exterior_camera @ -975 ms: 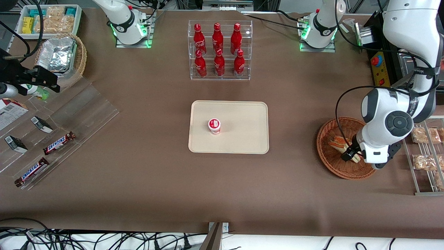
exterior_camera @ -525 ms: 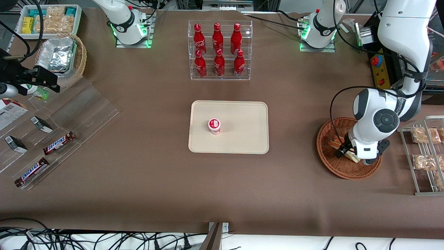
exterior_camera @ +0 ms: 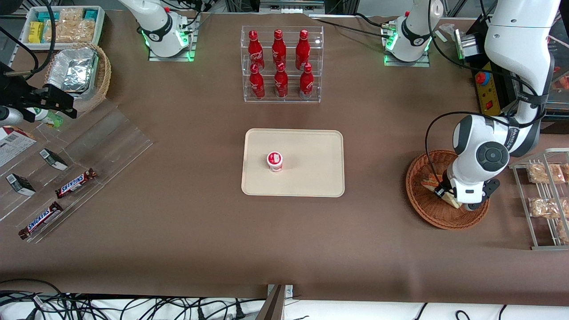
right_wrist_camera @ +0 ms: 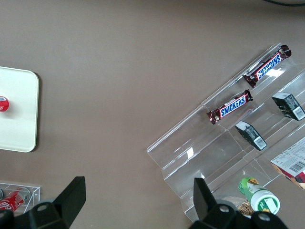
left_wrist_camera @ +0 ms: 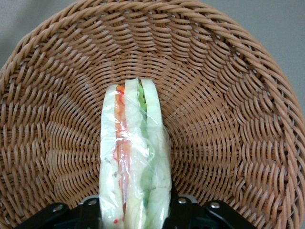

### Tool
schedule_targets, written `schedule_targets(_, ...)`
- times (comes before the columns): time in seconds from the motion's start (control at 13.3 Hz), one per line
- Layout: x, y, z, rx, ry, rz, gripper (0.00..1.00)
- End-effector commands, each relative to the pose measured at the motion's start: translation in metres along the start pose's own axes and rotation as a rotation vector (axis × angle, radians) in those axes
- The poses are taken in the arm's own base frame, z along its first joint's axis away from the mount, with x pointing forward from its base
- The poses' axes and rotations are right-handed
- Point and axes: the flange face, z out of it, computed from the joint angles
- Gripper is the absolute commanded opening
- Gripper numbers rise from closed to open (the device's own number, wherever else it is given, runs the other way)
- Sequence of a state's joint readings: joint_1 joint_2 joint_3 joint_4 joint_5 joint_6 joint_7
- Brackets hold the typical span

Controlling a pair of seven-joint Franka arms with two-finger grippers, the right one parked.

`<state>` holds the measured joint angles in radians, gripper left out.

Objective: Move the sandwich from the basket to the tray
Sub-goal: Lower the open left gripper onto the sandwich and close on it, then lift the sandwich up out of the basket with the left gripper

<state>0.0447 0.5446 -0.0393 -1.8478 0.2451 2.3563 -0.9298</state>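
Note:
The sandwich (exterior_camera: 429, 182), a clear-wrapped wedge with white bread and red, orange and green layers, lies in the reddish-brown wicker basket (exterior_camera: 427, 215) toward the working arm's end of the table. My gripper (exterior_camera: 445, 194) is down inside the basket, shut on the sandwich. In the left wrist view the sandwich (left_wrist_camera: 134, 157) stands on edge between the black fingers (left_wrist_camera: 177, 210), which press on both its sides, with the basket's weave (left_wrist_camera: 228, 95) all around. The cream tray (exterior_camera: 311, 178) sits mid-table, apart from the basket.
A small red-and-white cup (exterior_camera: 274, 161) stands on the tray. A clear rack of red bottles (exterior_camera: 281, 64) is farther from the camera. A wire rack of snack packets (exterior_camera: 544, 198) lies beside the basket. Acrylic shelves with chocolate bars (exterior_camera: 75, 182) lie toward the parked arm's end.
The arm's wrist has shifted a little toward the tray and settled over the basket. The gripper has come down and closed around the sandwich, which remains in the basket.

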Motion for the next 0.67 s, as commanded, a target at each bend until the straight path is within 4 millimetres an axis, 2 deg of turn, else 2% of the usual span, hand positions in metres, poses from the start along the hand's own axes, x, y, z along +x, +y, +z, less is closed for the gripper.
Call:
schedule_targets(0.0, 0.006, -0.006, -0.022, 0.034, 0.012, 0.041, 0.0)
schedule_targets(0.15, 0.01, -0.01, -0.058, 0.028, 0.029, 0.087, 0.0)
schedule_targets(0.38, 0.018, -0.004, -0.117, 0.03, 0.003, 0.154, 0.0)
schedule_targets(0.6, 0.029, -0.004, -0.195, -0.048, -0.085, 0.218, 0.0)
